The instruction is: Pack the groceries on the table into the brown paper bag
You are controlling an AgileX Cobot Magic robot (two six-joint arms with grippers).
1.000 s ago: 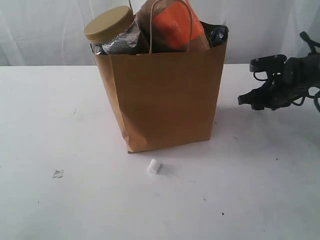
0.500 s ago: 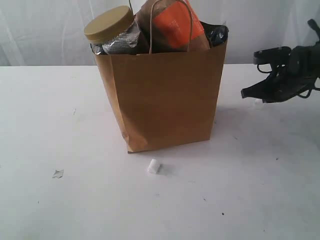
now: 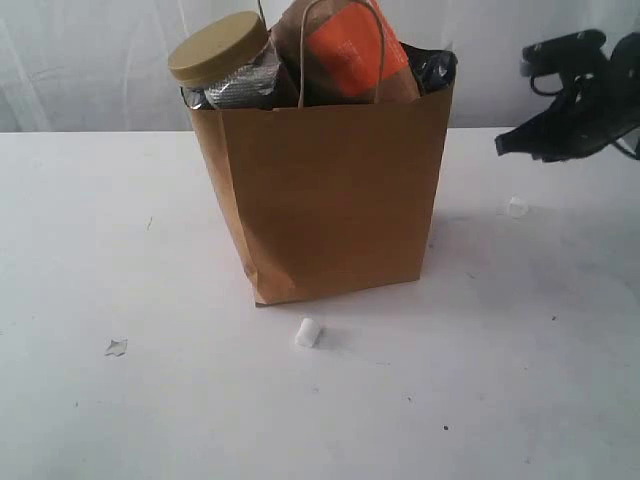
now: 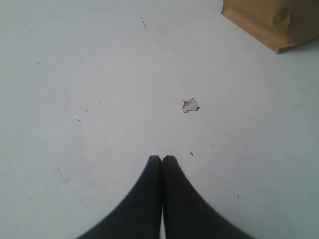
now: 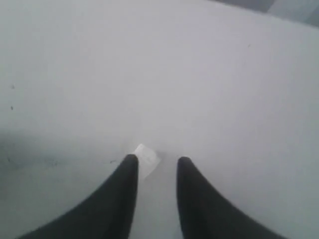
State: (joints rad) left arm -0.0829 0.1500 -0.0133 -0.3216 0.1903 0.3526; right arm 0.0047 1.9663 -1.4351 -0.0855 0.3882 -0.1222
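The right tool [image 3: 503,146] has lifted up and away to the right over the last second, and a small white bit [image 3: 516,207] now lies bare on the table [image 3: 120,420] beneath where it hung.

At the left, the left tool [image 4: 162,159] hangs over bare table with its fingers pressed together, holding nothing. A torn scrap [image 4: 190,105] lies near it, and a corner of the bag [image 4: 279,22] shows further on.

The bag [image 3: 330,200] stands upright in the middle of the table. Out of its mouth stick the jar [image 3: 222,58] at the left, the pouch [image 3: 350,48] behind the handle, and a dark packet [image 3: 433,66] at the right corner. A second bit [image 3: 307,333] lies just in front of the bag.

At the right, the right tool's fingers stand apart with nothing between them; the white bit lies on the table below, close to one fingertip [image 5: 130,160].

No groceries show on the table, so the packing looks done or nearly so. The other items are probably lower in the bag, but its inside is hidden. Only the white bits and the scrap lie loose, and they are not groceries.
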